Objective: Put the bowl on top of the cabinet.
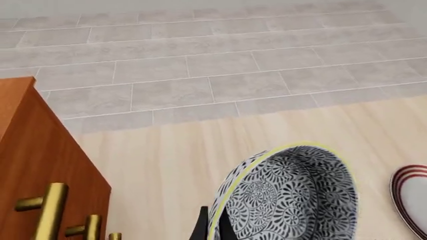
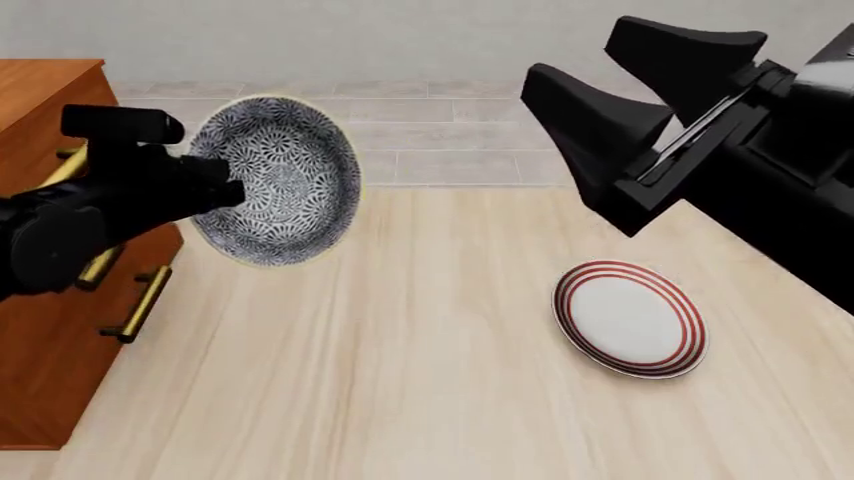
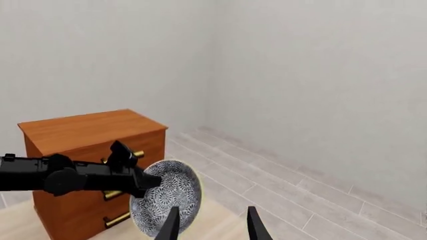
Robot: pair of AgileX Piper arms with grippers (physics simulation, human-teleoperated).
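A blue-and-white patterned bowl [image 2: 278, 180] hangs in the air beside the wooden cabinet [image 2: 54, 260], gripped by the left gripper [image 2: 220, 185], which is clamped on the bowl's rim on the side nearest the cabinet. The bowl is tipped on edge, its open side facing away from the cabinet toward the open table, its thin yellowish rim showing all round. It sits clear of the table [image 2: 387, 360], roughly level with the cabinet's upper drawer handles and below its flat top, and does not appear to touch the cabinet front.

In the left wrist view the bowl [image 1: 287, 195] fills the lower part of the picture with a dark fingertip [image 1: 200, 227] on each side of its rim, the cabinet [image 1: 40, 165] with its brass handles [image 1: 50, 212] just beside it, and the edge of a plate [image 1: 410, 200] on the far side of the bowl from the cabinet.

The right gripper [image 2: 634, 120] hovers high, well apart from the cabinet and above the white plate [image 2: 627, 318] with red rings, which lies flat on the table. Its fingers stand apart with nothing between them; the right wrist view shows the two fingertips [image 3: 170, 225] spread, and to the left the distant bowl [image 3: 167, 197], the left arm [image 3: 67, 175] and the cabinet [image 3: 87, 150] beyond. Grey floor tiles [image 1: 220, 65] run past the table's far edge.
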